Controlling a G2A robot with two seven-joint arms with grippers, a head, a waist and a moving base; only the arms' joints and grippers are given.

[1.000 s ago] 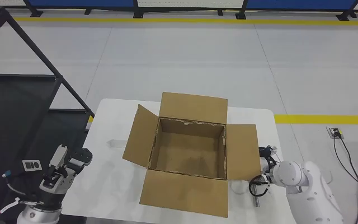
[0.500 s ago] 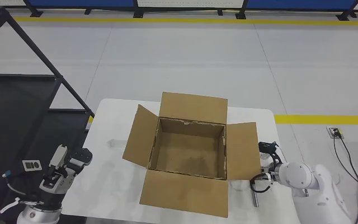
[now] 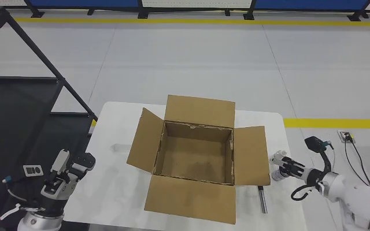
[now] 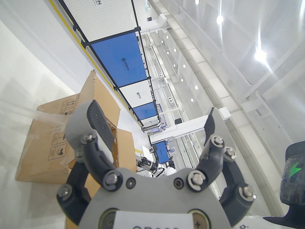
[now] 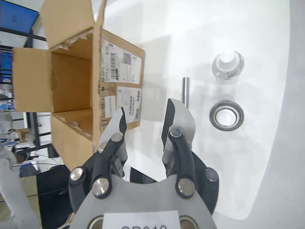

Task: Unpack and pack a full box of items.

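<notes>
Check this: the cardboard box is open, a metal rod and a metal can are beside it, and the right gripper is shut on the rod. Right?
Not quite: the right gripper is open and empty. The right wrist view shows the rod lying free on the table, beside the open box and the can.

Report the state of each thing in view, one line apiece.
cardboard box, upright, all four flaps open, nothing seen inside
metal rod, lying flat on the table beside the box
metal can, standing upright on the table
clear round part, resting on the table, apart from the can
left gripper, fingers open, empty
right gripper, fingers open, empty
</notes>
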